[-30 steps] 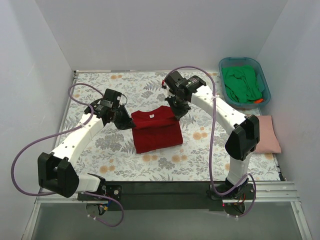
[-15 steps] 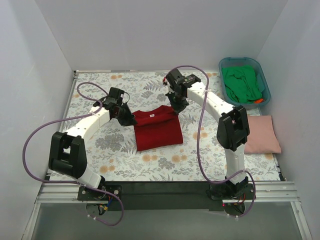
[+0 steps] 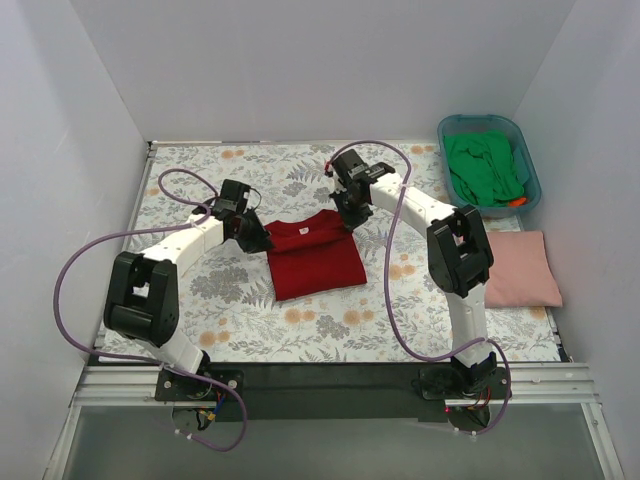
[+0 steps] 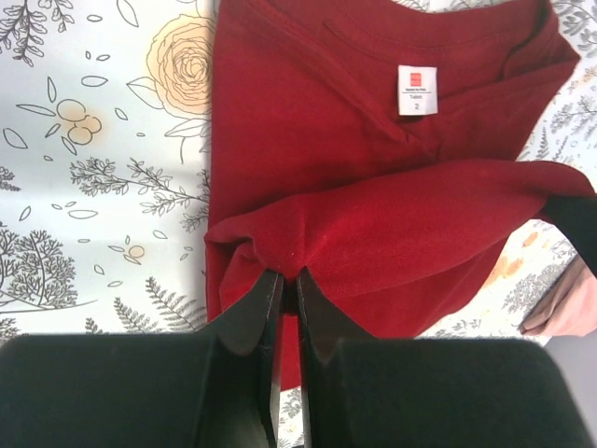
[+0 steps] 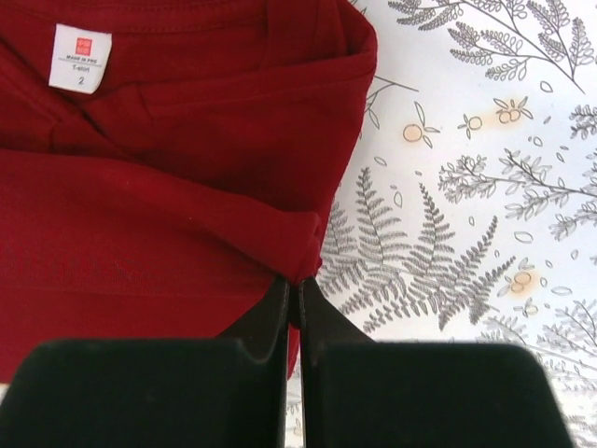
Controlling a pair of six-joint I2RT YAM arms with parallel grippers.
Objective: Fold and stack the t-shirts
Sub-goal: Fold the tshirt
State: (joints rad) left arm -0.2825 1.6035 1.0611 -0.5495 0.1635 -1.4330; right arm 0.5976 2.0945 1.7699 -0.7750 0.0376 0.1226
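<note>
The deep red t-shirt [image 3: 315,258] lies partly folded mid-table, collar toward the back, its white neck label [image 4: 418,90] facing up. My left gripper [image 3: 262,240] is shut on a bunched fold at the shirt's left edge [image 4: 289,277]. My right gripper [image 3: 348,222] is shut on a pinched fold at its right edge [image 5: 297,280]. Both held folds lie over the lower layer of red cloth [image 5: 168,205]. A pale pink t-shirt [image 3: 525,272] lies folded flat at the right edge. A green t-shirt [image 3: 485,165] sits crumpled in the tub.
The teal plastic tub [image 3: 478,119] stands at the back right corner. The floral table cover [image 3: 200,290] spans the table. White walls close in the left, back and right. Purple cables loop off both arms.
Both arms' elbows have drawn in and back while the grippers stayed shut on the red shirt's edges, shifting slightly toward each other near the collar.
</note>
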